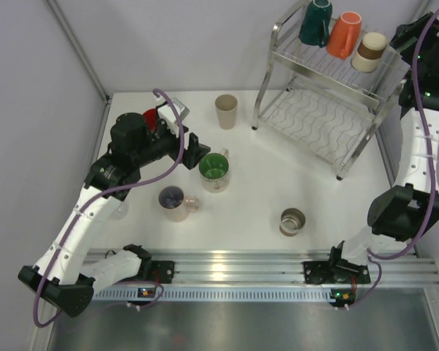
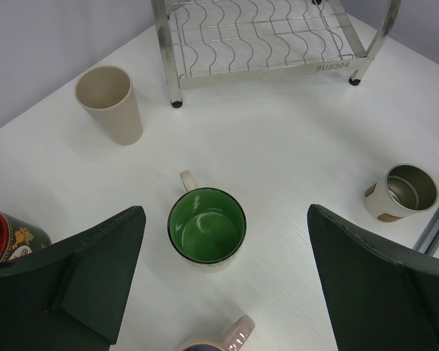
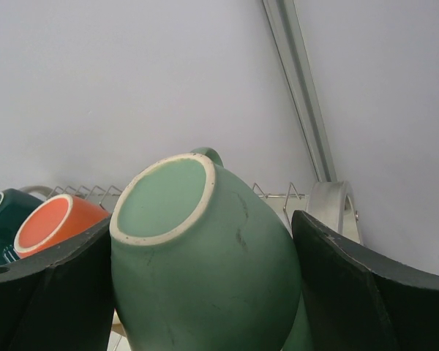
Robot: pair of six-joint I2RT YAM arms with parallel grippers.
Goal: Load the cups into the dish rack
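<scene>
White tabletop fills most of what we see, closed in by pale grey walls, with the two arm bases bolted to a metal rail along the near edge. Next in size is the dish rack, a two-tier chrome wire frame at the far right corner. Its lower shelf of wavy wires is bare where we can see it.

On the rack's upper shelf we count three cups in a row, bottoms up and leaning: a dark teal mug, an orange cup, and a white-and-brown cup nearest the right arm. The right gripper is raised at the far right end of that shelf. Its fingers are clamped on either side of a mint cup, which is turned base-up, just beside the white-and-brown cup.

The left gripper hovers over the middle of the table with its fingers spread wide and nothing between them. A green-lined mug stands upright on the table directly beneath it.

Loose on the table we also find a beige tumbler upright near the rack's front left leg. A pinkish mug sits just near of the green-lined mug. A steel-lined cup sits toward the near right. A red cup is partly hidden under the left arm.
</scene>
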